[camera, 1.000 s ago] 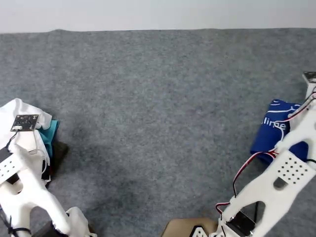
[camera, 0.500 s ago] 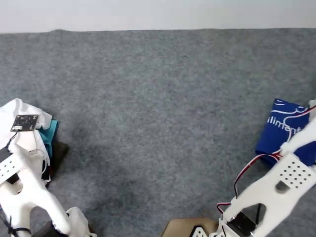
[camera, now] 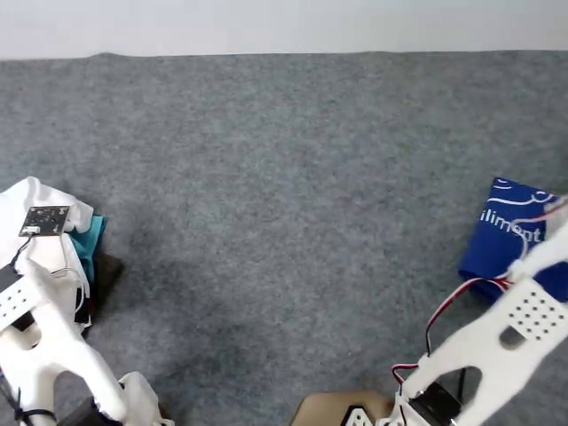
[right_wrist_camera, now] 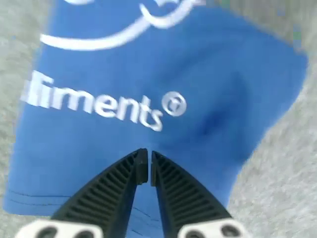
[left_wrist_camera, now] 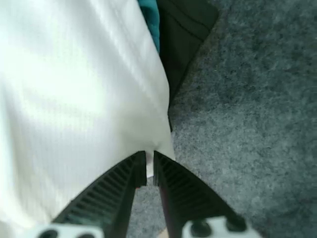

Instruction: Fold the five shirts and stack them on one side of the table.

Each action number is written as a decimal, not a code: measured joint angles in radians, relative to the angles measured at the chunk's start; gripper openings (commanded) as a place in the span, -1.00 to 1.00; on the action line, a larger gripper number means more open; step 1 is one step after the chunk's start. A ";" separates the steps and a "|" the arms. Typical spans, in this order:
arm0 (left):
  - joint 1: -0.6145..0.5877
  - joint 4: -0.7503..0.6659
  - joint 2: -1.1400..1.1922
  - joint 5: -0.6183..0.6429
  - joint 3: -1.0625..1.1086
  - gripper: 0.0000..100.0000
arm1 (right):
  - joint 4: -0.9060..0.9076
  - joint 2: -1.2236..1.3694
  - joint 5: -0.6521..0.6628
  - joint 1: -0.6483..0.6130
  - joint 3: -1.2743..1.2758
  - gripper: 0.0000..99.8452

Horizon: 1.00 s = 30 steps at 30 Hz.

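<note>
Left side: the white plastic left arm (camera: 44, 342) is sitting over the pile at the table's left edge. Left gripper (left_wrist_camera: 148, 157), black ribbed claw, is hanging just over the hem of the crumpled white cloth shirt (left_wrist_camera: 74, 99). The jaws are almost together, with a thin strip of white fabric showing between the tips. The white shirt is lying on top of the pile. A teal cloth shirt (camera: 91, 240) is sticking out from under it on the side towards the table's middle. A flat black cloth shirt (left_wrist_camera: 185, 29) is lying under the teal shirt, its corner resting on the grey felt table cover (camera: 284, 177).

Right side: the folded blue cloth shirt with white print (right_wrist_camera: 148, 74) is lying flat near the table's right edge, well apart from the left pile. The white plastic right arm (camera: 506, 342), with red and white wires, is crossing the blue shirt's near corner. Right gripper (right_wrist_camera: 145, 154) is hanging over the blue shirt with its claw clenched, tips nearly touching. No blue cloth is caught between them.

A tan flat panel (camera: 324, 410) is showing at the near edge between the arm bases.
</note>
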 measured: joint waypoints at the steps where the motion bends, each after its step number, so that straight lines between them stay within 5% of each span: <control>1: 0.000 0.000 0.000 0.000 0.000 -0.91 | 0.000 0.006 0.000 0.017 0.015 -0.98; 10: 0.000 0.000 0.000 0.000 0.000 -0.91 | 0.000 0.012 0.000 0.112 0.209 -0.98; 21: 0.000 0.000 0.000 0.000 0.000 -0.91 | 0.000 -0.150 0.000 0.081 0.249 -0.98; 30: 0.000 0.005 0.000 0.000 -0.011 -0.91 | -0.195 -0.198 -0.003 0.061 0.261 -0.98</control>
